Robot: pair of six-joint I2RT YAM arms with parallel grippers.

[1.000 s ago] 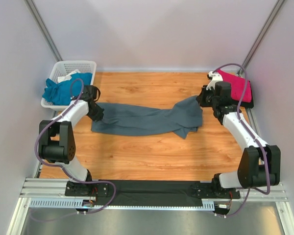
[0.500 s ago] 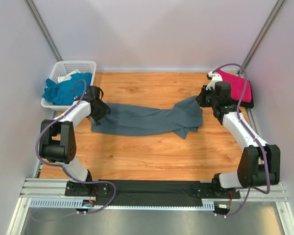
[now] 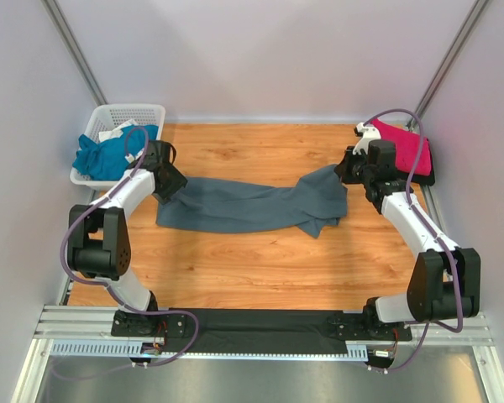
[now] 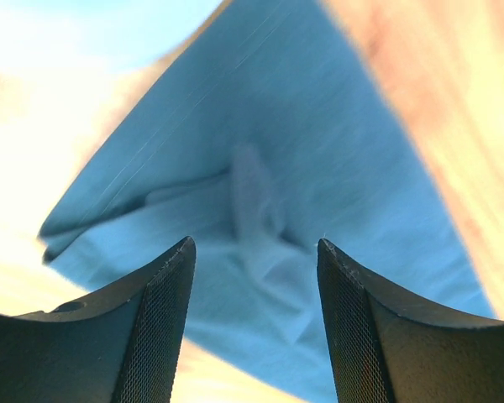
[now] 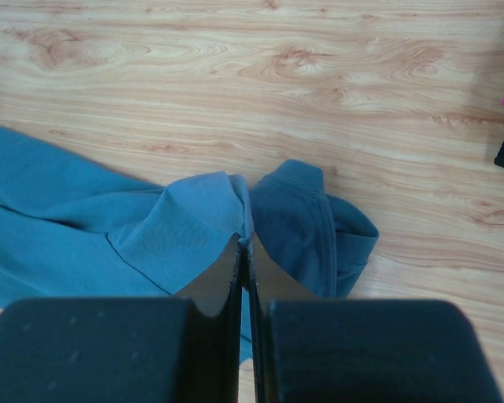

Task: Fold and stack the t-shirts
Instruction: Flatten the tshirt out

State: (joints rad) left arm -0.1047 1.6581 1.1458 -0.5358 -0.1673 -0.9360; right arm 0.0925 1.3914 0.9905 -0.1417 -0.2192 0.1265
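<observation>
At the far-left corner of the bench (image 3: pixel 252 269), white basket (image 3: pixel 143 112) with the teal-blue t-shirt (image 3: pixel 109 155) heaped inside. Just right of it, left jaws spread apart at the left end of the slate-grey t-shirt (image 3: pixel 244 206), gripping nothing. Cloth stretched long across mid-bench. At its bunched right end, right jaws clenched on a fold. In the far-right corner, the magenta-pink t-shirt (image 3: pixel 407 144).

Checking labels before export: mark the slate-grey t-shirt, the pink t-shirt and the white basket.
slate-grey t-shirt (image 3: pixel 235 206), top external view, middle of the spread cloth.
magenta-pink t-shirt (image 3: pixel 410 147), top external view, its upper face.
white lattice basket (image 3: pixel 139 110), top external view, far rim.
</observation>
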